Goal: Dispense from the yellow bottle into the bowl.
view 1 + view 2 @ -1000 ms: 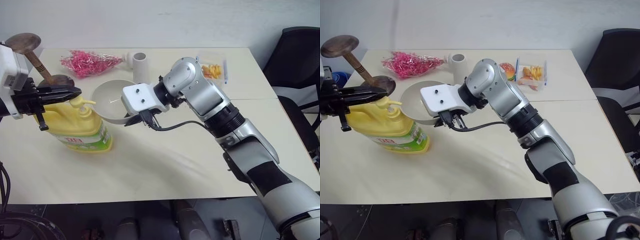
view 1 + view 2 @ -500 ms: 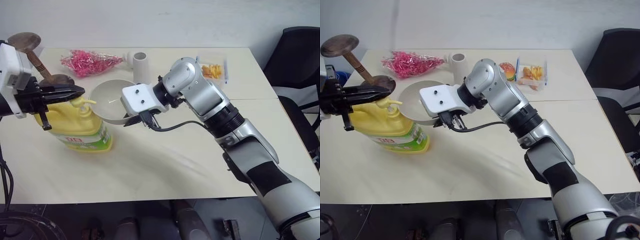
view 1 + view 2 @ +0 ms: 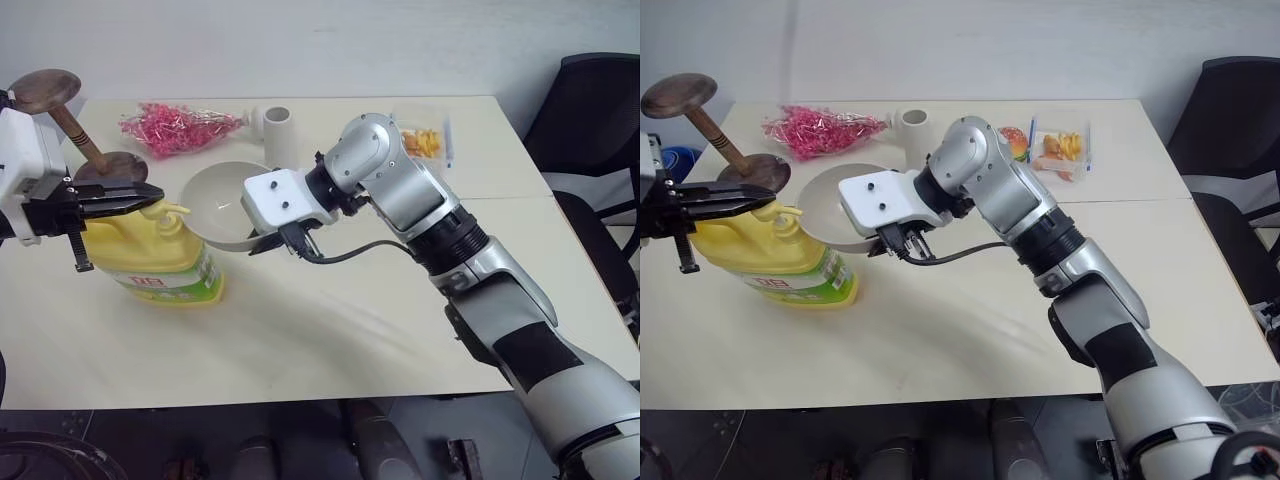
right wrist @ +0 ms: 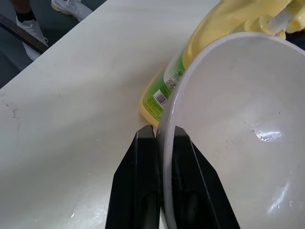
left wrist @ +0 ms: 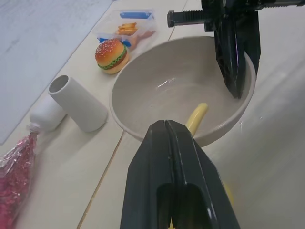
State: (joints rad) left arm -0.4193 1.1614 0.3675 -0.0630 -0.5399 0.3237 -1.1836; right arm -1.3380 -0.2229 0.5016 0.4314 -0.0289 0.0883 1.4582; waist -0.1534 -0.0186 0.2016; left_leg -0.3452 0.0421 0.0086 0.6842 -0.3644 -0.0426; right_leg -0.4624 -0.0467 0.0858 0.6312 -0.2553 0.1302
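The right arm reaches in from the right across the surface [image 3: 330, 330], elbow bent, its wrist turned so the right hand [image 4: 163, 136] points toward the robot's left and somewhat downward. Its two black fingers [image 4: 141, 171] are pinched on the rim of the bowl [image 3: 222, 200], one finger outside the wall and one inside, and they hold the bowl tilted, its pale inside facing up and toward the yellow bottle [image 3: 150, 255]. The near edge of the bowl looks raised off the surface, though whether the far edge touches it cannot be told.

The left arm comes in from the left edge, roughly level, with the left hand [image 3: 150, 190] pointing to the robot's right. Its fingers [image 5: 178, 157] are closed together with no gap between them and grip nothing; they lie on top of the bottle's yellow pump head, whose spout [image 5: 196, 117] pokes out past the fingertips and over the bowl's rim.

The yellow bottle stands upright on the left part of the surface, just beside the bowl, green-and-white label facing the front. Behind the bowl stands a grey-white cylindrical cup [image 3: 280, 130], with a bag of pink pieces [image 3: 175, 127] to its left, and a toy burger [image 5: 112, 53] and a clear box of food [image 3: 1065, 145] to its right. A wooden stand [image 3: 700, 120] rises behind the bottle.
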